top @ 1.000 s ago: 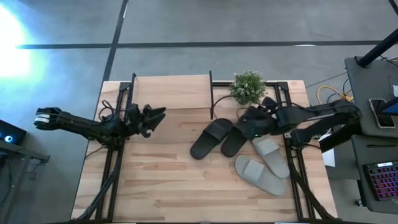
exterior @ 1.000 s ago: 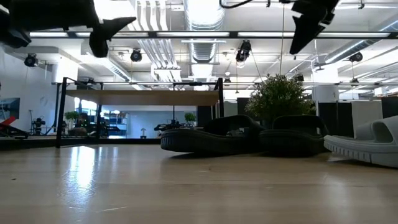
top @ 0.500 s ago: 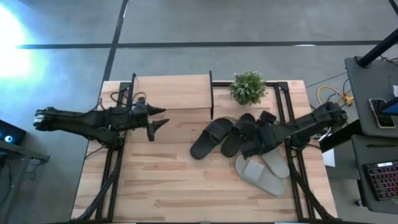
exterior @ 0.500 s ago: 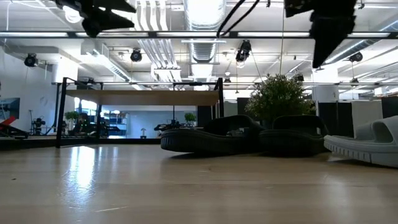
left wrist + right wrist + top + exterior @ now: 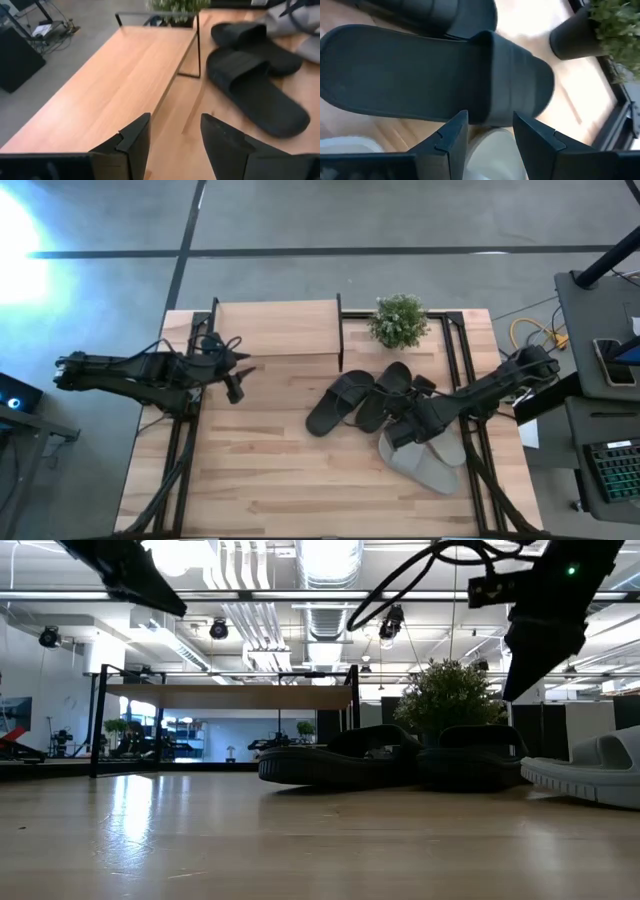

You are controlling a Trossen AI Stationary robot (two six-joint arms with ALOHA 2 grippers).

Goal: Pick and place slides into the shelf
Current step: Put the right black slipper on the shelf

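Observation:
Two black slides (image 5: 338,402) (image 5: 385,394) lie side by side on their soles at the table's middle, and they also show in the right wrist view (image 5: 435,75). Two light grey slides (image 5: 420,465) (image 5: 447,446) lie to their right and nearer. The shelf (image 5: 275,327) stands at the table's far edge, with its light top board (image 5: 115,75) bare. My right gripper (image 5: 490,132) is open, hovering where the right black slide's strap end meets a grey slide, and touches nothing. My left gripper (image 5: 175,140) is open and empty by the shelf's near left corner.
A small potted plant (image 5: 398,320) stands just right of the shelf, behind the black slides. Black metal frame rails run along the table's left (image 5: 185,430) and right (image 5: 478,450) sides. Bare wood lies across the left and middle of the table's near half (image 5: 280,480).
My right gripper has moved toward the table's near edge and down, from over the black slides' far ends to the spot where a black slide meets the grey ones. My left gripper has turned about its wrist and drawn back slightly toward the left edge. The slides have stayed in place.

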